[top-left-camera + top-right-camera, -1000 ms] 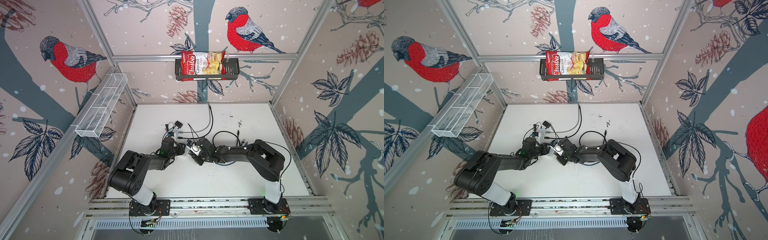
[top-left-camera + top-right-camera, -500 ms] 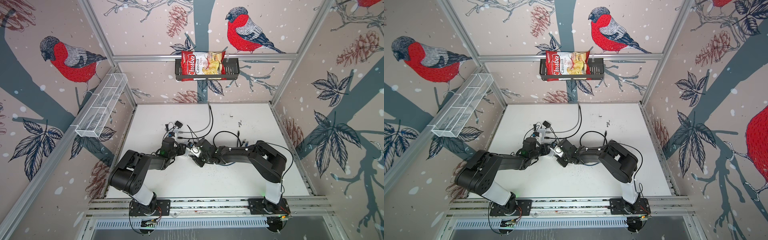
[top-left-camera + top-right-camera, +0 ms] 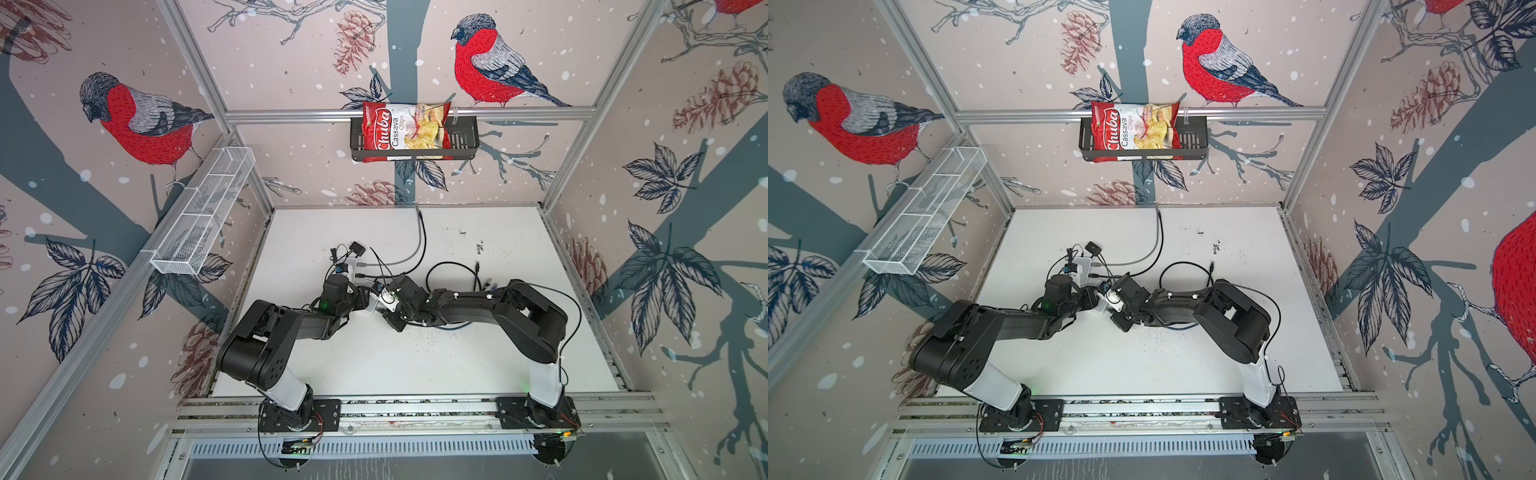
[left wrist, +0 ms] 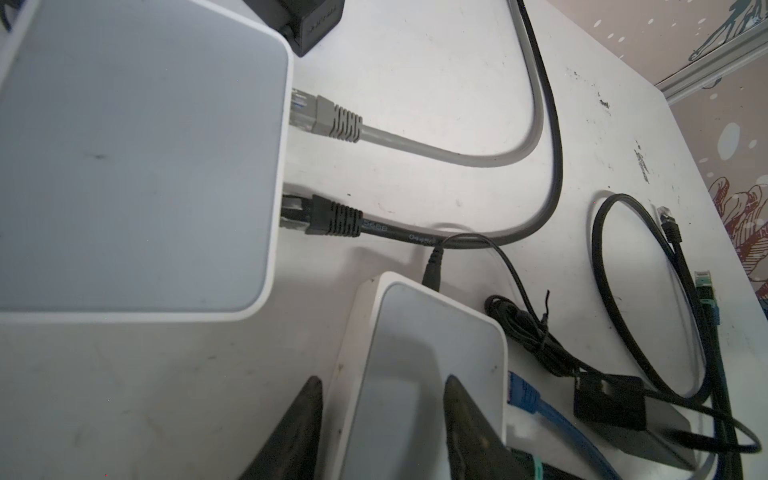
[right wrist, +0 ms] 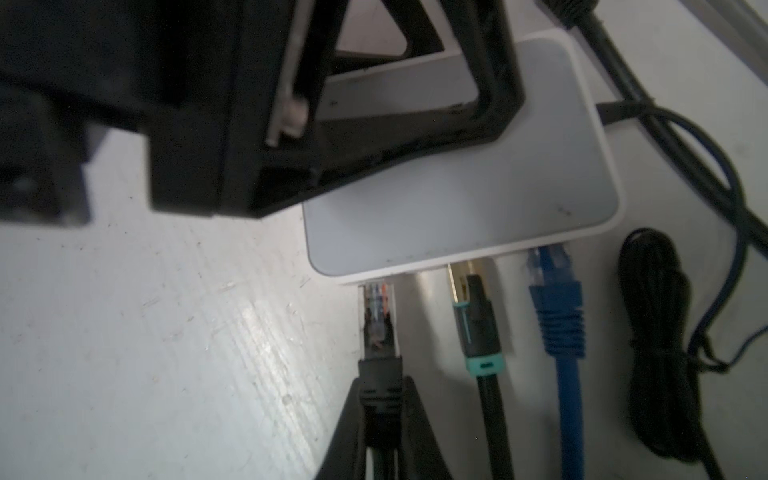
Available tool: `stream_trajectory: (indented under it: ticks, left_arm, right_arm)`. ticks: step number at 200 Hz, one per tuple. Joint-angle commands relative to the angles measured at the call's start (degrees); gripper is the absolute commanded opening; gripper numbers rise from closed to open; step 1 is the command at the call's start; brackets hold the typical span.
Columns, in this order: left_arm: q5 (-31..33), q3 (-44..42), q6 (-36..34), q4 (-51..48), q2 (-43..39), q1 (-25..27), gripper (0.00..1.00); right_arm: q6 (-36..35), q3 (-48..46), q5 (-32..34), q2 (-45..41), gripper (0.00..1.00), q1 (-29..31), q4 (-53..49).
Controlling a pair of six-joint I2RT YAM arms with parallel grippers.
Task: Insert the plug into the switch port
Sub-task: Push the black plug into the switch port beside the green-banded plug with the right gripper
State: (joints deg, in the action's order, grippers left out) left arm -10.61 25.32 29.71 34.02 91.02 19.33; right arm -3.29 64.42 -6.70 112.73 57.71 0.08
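Seating status: the plug (image 5: 379, 332) is presented nose-first to the end port of the switch (image 5: 457, 199). Most of its clear body is exposed, so it is judged not yet latched.
Plug location: at the port face of the switch, which rests on the table (image 3: 415, 365). Alongside it are a teal-collared plug (image 5: 478, 332) and a blue plug (image 5: 557, 311) — both sunk deeper in their ports.
Right gripper (image 5: 382, 388): closed narrowly on the plug's black boot. The hold is taken behind the clear body, presumably so that the nose is left free to enter and the push runs along the port axis.
Left gripper (image 4: 382, 378): jaws partly apart at the switch body, with one finger (image 4: 291, 436) just beside its edge and the other over its top. A brace against sliding is the likely purpose; whether the switch is actually clamped cannot be told.
Arm pose: in both top views the left arm (image 3: 291, 324) and right arm (image 3: 478, 309) are stretched low over the table, wrists meeting near its middle.
Surroundings: a larger white box (image 4: 124, 166) lies just beyond the switch, with a grey cable (image 4: 415, 143) and a black cable (image 4: 395, 230) plugged into it.
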Motion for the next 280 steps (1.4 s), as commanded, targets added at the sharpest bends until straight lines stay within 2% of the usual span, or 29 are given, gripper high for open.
stream_trajectory:
  ticks: [1,100,207,280]
  left_arm:
    - [-4.0,0.05,0.36,2.28,0.25,0.16,0.47]
    - [-4.32,-0.01,-0.27,1.81,-0.02,0.13,0.46]
    - [-5.64,0.21,-0.15,2.7,0.65,0.21,0.45]
    - [-6.78,0.52,-0.18,2.98,1.35,0.1,0.44]
  right_arm:
    - [0.25,0.35,1.85,0.76,0.03,0.29,-5.14]
    - [-1.63,1.73,6.68,0.52,0.03,1.7,-10.6]
    - [-2.68,3.55,4.96,1.44,0.03,2.02,-10.79]
    - [-6.01,6.6,7.47,2.44,0.03,2.49,-12.41]
